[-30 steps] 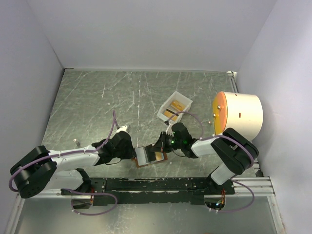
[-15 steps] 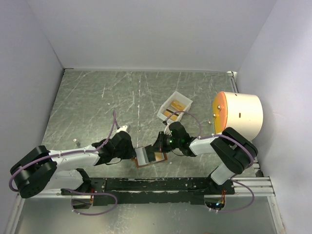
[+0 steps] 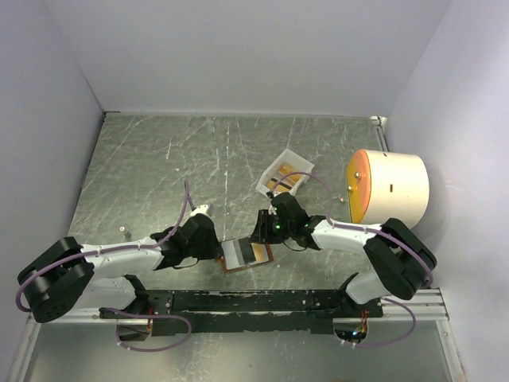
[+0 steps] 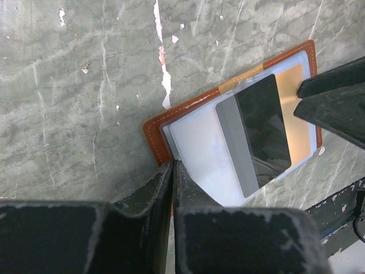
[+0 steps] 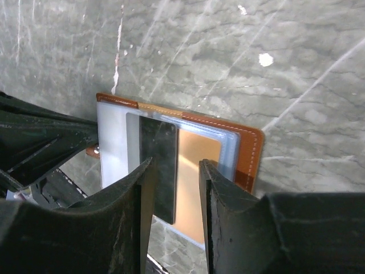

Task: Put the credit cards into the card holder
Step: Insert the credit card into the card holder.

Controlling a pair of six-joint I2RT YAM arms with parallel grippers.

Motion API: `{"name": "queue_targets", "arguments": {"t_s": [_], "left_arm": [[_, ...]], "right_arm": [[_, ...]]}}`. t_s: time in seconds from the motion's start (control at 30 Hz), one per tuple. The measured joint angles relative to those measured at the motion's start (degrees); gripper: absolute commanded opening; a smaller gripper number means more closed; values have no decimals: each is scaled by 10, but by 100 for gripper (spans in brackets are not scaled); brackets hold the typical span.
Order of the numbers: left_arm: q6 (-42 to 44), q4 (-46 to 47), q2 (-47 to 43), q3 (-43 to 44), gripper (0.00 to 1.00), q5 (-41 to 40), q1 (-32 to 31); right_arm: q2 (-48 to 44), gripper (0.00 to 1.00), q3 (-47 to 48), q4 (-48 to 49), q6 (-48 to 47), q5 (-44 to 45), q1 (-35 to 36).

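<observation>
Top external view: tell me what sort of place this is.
Probably a lab robot cell: plain white walls box in a scratched grey table, a left arm and right arm sit on a rail at its near edge, with a card holder between them.

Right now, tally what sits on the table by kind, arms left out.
card holder: 1
white tray: 1
orange-faced drum: 1
orange cards: 3 showing, 2 in the tray, 1 in the holder
total: 6
</observation>
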Motion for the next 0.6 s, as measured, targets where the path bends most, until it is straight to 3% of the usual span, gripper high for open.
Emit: {"name": "queue_targets", "arguments": {"t_s": [0.6], "left_arm": [[0,-1,4,4,16,0,0]], "right_arm": [[57,33,25,38,21,-17,82]]}}
